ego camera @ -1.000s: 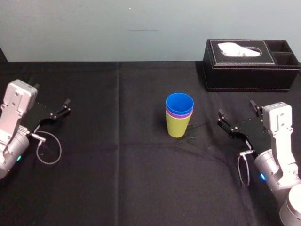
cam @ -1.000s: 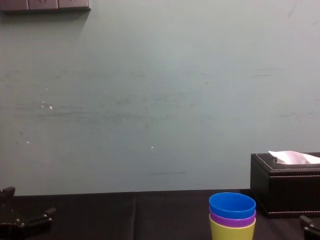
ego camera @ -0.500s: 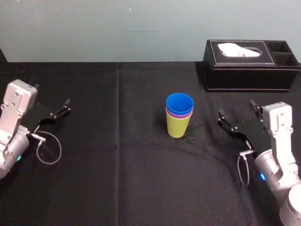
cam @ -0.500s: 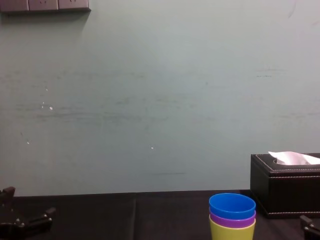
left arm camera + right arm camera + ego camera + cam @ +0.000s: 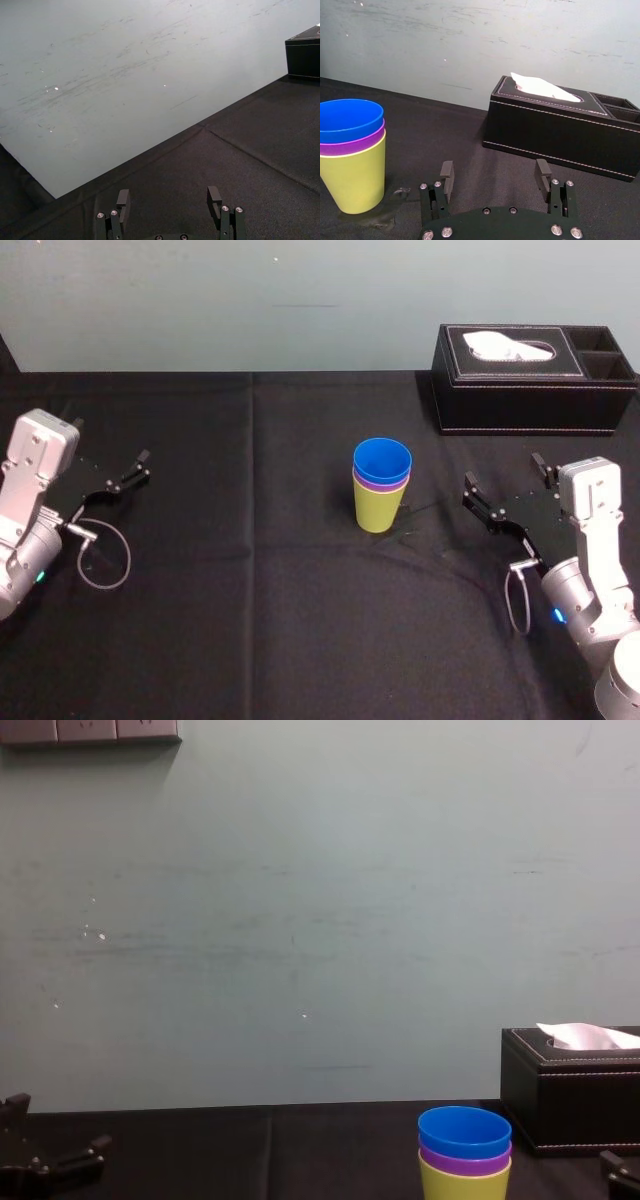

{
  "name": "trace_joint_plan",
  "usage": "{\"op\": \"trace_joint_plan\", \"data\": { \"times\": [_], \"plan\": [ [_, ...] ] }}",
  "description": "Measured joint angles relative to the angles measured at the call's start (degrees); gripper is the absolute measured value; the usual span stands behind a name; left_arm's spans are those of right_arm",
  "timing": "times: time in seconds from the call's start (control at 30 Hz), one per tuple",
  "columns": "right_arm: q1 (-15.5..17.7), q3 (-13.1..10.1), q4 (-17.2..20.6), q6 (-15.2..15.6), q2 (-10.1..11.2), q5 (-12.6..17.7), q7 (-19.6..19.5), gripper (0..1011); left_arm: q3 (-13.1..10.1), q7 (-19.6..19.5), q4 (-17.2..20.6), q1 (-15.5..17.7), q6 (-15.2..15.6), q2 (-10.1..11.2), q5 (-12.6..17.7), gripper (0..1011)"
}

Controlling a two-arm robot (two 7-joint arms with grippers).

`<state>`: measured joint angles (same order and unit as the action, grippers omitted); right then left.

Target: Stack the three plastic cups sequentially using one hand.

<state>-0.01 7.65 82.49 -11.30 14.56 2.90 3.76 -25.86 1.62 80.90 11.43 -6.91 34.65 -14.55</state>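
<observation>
The stacking looks complete: at the head view's centre the blue cup sits inside the purple cup, itself inside the yellow-green cup. The right gripper, mid-right, and the left gripper, mid-left, both have jaws apart, holding nothing.

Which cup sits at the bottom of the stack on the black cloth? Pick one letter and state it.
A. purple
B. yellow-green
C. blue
B: the yellow-green cup stands on the black cloth, the purple cup is nested in it and the blue cup sits on top; the left end effector and right end effector are open, apart from the stack.
</observation>
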Motion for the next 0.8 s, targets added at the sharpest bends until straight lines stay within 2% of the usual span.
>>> {"op": "trace_joint_plan", "data": {
  "times": [0.8],
  "plan": [
    [0.00, 0.00, 0.00, 0.00, 0.00, 0.00, 0.00, 1000, 0.00, 0.00, 0.00, 0.00, 0.00, 0.00, 0.00, 1011]
  ]
}}
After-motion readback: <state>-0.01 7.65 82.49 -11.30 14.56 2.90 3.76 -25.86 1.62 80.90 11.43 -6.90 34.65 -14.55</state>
